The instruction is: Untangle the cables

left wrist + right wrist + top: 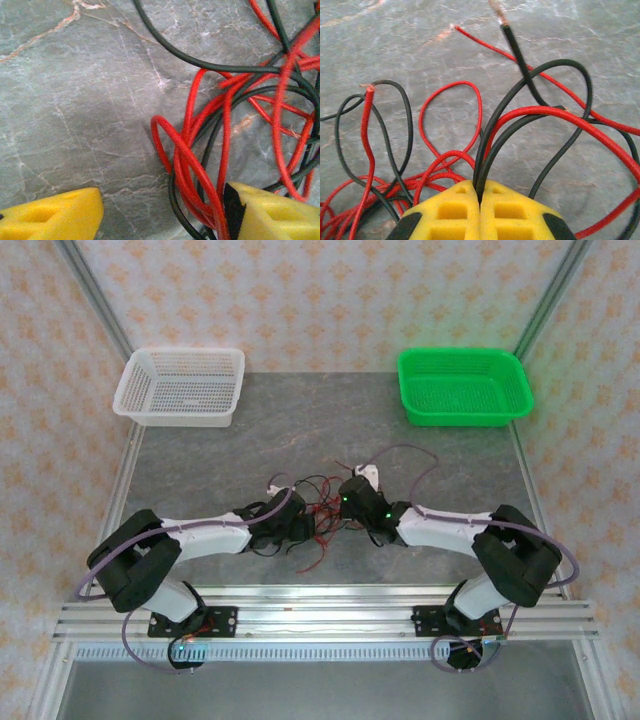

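Red and black cables [318, 512] lie in a loose tangle on the grey, marble-patterned tabletop [230, 450], near its front edge and between the two arms. The left claw [162, 220] sits low at the tangle's left side with its yellow fingers [55, 217] spread wide. A bundle of red loops and a few black strands runs through the gap, close against the right-hand finger, but nothing is pinched. The bare tabletop shows across the rest of the gap.

The right claw [480, 200] reaches in from the tangle's right side and is closed tight, its two fingers pressed together. Black strands rise out of the seam between them, so it has hold of the cables. Beyond it, red and black loops fan out over the stone, and several stripped wire ends lie loose on the surface.

At the far edge stand a white basket [180, 387] on the left and a green basket [463, 386] on the right, well apart from the cables.
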`<act>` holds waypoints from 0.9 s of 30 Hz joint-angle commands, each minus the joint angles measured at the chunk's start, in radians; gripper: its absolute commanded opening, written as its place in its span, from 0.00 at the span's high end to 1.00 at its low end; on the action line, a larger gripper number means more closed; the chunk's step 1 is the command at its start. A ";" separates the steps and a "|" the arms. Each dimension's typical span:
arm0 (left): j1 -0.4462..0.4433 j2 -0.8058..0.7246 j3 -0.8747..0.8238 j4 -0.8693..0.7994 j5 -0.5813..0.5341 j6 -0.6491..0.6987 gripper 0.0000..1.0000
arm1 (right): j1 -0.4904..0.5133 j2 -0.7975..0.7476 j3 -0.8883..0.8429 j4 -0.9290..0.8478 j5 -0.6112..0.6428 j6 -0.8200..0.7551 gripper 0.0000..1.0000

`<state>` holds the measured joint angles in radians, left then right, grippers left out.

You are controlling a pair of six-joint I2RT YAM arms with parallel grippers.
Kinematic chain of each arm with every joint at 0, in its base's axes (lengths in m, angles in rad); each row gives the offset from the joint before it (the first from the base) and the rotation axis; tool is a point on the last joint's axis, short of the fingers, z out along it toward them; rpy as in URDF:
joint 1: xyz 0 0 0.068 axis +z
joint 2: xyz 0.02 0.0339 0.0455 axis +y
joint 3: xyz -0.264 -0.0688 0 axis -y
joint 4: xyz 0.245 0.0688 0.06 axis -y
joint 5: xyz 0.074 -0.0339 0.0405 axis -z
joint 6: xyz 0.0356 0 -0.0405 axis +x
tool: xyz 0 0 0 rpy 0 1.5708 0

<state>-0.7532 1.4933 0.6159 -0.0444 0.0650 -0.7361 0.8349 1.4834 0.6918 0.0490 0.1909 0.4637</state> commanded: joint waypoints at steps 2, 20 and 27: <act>0.000 0.108 -0.067 -0.016 -0.063 -0.035 0.33 | -0.020 -0.063 -0.049 -0.017 0.107 0.085 1.00; 0.194 0.054 -0.033 -0.189 -0.326 -0.016 0.32 | -0.151 -0.241 -0.178 -0.303 0.179 0.302 0.89; 0.223 -0.007 0.006 -0.164 -0.257 0.038 0.33 | -0.157 -0.286 -0.189 -0.298 0.106 0.271 0.80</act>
<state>-0.5842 1.4940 0.6315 -0.0666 -0.0059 -0.7662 0.6834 1.2236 0.5079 -0.2321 0.3046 0.7395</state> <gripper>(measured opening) 0.673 0.194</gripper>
